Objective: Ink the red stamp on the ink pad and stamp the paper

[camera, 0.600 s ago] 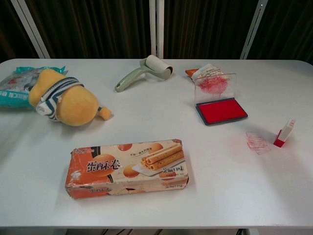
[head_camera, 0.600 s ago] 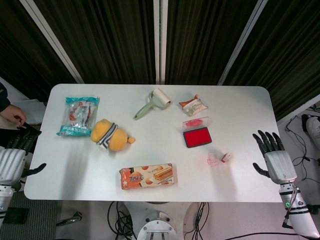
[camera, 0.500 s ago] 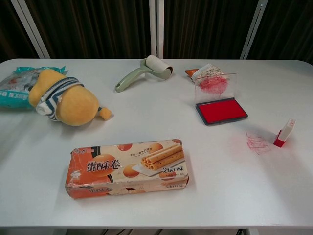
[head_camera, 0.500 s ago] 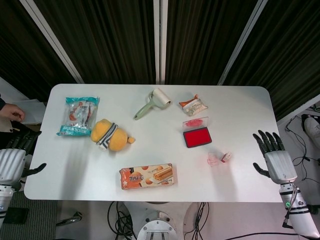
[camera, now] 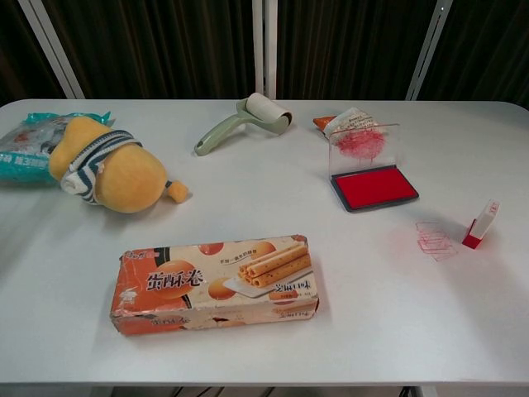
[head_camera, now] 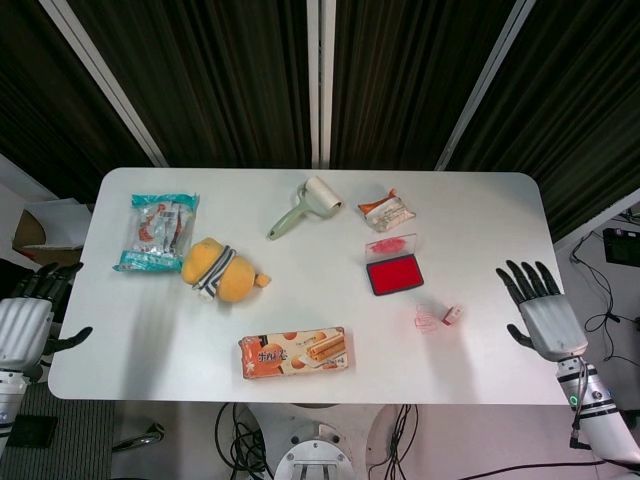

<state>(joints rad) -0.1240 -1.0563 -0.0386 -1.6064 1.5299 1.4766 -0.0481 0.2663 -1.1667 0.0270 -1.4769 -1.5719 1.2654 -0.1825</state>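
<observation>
The red stamp point(head_camera: 452, 315) point(camera: 481, 225) stands tilted on the white table near its right side. Beside it are red stamp marks point(head_camera: 426, 320) point(camera: 435, 240) on the table top. The ink pad point(head_camera: 394, 274) point(camera: 374, 187) sits open with its clear lid point(camera: 359, 145) raised behind the red pad. My right hand point(head_camera: 537, 312) hovers over the table's right edge, fingers spread, holding nothing, a short way right of the stamp. My left hand point(head_camera: 28, 318) hangs off the left edge, also spread and empty. I see no sheet of paper.
A biscuit box point(head_camera: 293, 352) point(camera: 216, 282) lies at the front middle. A yellow plush toy point(head_camera: 220, 270) point(camera: 111, 171), a snack bag point(head_camera: 157, 230), a lint roller point(head_camera: 308, 203) point(camera: 247, 119) and a small packet point(head_camera: 386, 210) occupy the back half.
My right hand has shifted slightly left and up toward the table edge. A person's hand at the far left has gone from view. The objects have not moved.
</observation>
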